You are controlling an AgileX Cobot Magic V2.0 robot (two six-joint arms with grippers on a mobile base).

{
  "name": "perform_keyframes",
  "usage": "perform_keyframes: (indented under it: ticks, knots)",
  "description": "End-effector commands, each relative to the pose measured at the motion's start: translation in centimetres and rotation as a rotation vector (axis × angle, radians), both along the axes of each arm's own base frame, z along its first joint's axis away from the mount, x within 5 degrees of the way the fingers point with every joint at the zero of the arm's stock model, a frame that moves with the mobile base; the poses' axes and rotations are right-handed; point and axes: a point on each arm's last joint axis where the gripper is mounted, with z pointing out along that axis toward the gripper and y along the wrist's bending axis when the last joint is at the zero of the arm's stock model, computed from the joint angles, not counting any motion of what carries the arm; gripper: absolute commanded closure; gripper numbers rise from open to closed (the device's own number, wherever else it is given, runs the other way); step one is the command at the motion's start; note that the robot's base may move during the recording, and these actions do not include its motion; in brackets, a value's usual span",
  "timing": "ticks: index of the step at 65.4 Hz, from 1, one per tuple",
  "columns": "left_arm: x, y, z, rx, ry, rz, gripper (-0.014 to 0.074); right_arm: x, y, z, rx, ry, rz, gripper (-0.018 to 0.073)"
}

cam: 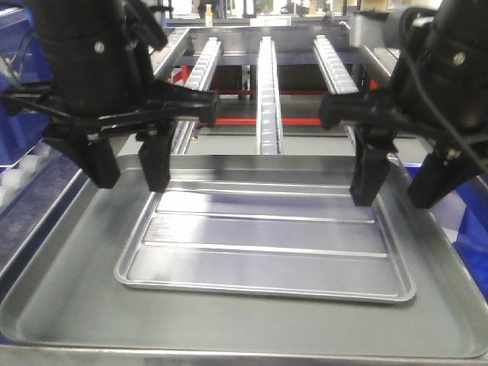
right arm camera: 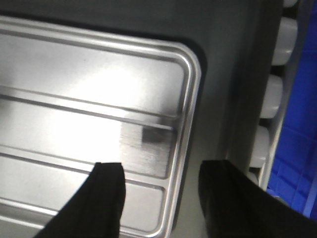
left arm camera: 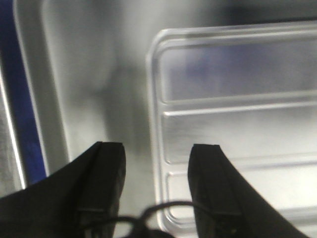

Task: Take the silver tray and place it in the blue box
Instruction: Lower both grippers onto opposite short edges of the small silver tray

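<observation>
I see strong white glare on the silver tray [right arm camera: 99, 99] in the right wrist view. Both wrist views are blurred; the front view is evenly lit, slightly soft.

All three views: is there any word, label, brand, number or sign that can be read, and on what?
No readable text in any view.
The silver tray, the larger grey tray under it, the left gripper and the right gripper show no lettering.
The small bottle far behind the roller rails: any label is too small and blurred to read.
</observation>
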Motion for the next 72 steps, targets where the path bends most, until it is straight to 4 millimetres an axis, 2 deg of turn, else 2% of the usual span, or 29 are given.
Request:
perform_keyframes:
  ticks: [1,24,42,68,72]
  knots:
    - [0.4,-0.2,1.9,-0.064,-0.073,0.004,0.0369,0.8,0.1,1.7,0.033,-0.093,0.000,0.0121]
    - [1.1,-0.9,-0.1,-0.048,-0.042,0.002,0.0369,1.8,0.6,-0.7,0.010,-0.046,0.001,0.0136]
    - [1.4,-1.3,-0.9,-0.051,-0.042,-0.004,0.0369,2.4,0.9,-2.3,-0.004,-0.024,0.004,0.0136]
    - [1.9,-1.7,-2.9,-0.018,0.003,-0.001,0.0371,2.5,0.9,-2.6,-0.020,-0.027,0.015,0.0137]
    - [1.9,-1.7,-2.9,-0.017,0.004,-0.001,0.0385,2.5,0.9,-2.6,-0.021,-0.028,0.015,0.0160]
